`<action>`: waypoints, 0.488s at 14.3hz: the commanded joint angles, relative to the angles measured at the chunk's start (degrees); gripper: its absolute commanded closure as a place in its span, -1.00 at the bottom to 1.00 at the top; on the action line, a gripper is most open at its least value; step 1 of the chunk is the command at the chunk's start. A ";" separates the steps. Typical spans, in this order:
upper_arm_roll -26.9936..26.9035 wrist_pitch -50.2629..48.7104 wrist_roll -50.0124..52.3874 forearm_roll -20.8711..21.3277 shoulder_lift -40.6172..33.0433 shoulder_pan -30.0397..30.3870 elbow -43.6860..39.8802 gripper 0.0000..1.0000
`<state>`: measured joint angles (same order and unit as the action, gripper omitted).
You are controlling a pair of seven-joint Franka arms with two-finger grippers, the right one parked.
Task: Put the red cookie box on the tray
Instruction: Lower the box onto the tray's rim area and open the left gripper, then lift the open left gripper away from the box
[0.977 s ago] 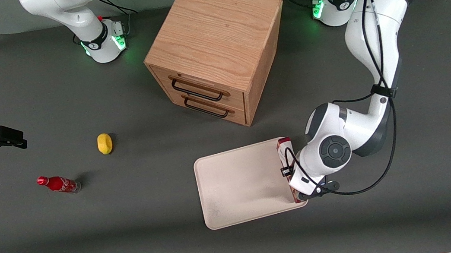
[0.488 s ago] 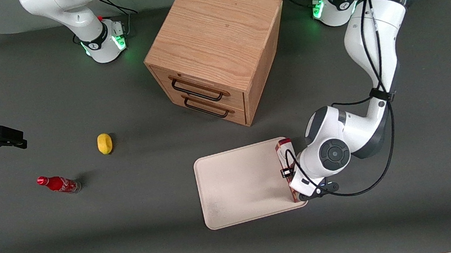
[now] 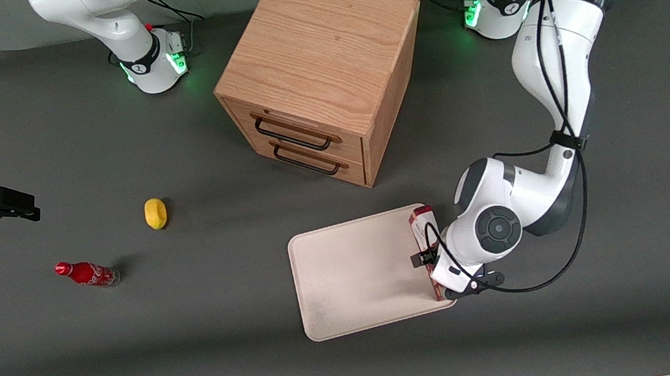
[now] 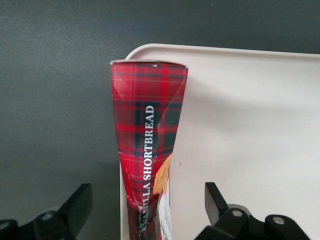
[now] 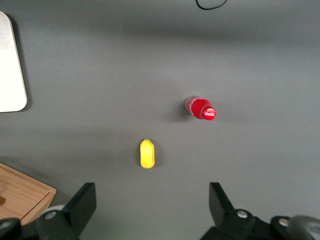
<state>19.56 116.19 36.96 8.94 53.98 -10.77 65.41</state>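
tool [image 4: 145, 210]: I see it over the tray's edge nearest the working arm, fingers [image 4: 75, 207] spread wide w/ gaps both sides of the box, gripping nothing.
red cookie box [image 3: 423, 228]: lies along that tray edge, on the rim; plaid side reads "shortbread" in wrist view.
tray [image 3: 353, 276]: on bench [image 3: 199, 335], nearer the front cam than the wooden cabinet [image 3: 319, 67].
others: lemon [image 3: 155, 213] & soda bottle [image 3: 87, 273] toward the parked arm's end.
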 commanded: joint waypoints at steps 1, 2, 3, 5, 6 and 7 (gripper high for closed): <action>-0.22 0.18 -0.05 0.38 0.42 -0.31 -1.16 -0.99; -0.22 0.18 -0.05 0.38 0.42 -0.31 -1.16 -0.99; -0.22 0.18 0.04 0.38 0.42 -0.31 -1.25 -0.99; -0.22 0.09 0.04 0.38 0.34 -0.31 -1.16 -0.99; -0.22 0.00 -0.05 0.38 0.25 -0.31 -1.16 -0.99; -0.22 -0.69 -0.22 0.46 0.07 -0.22 -1.25 -0.99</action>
<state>19.56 116.40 36.96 8.94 53.98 -10.73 65.40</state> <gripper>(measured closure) 0.000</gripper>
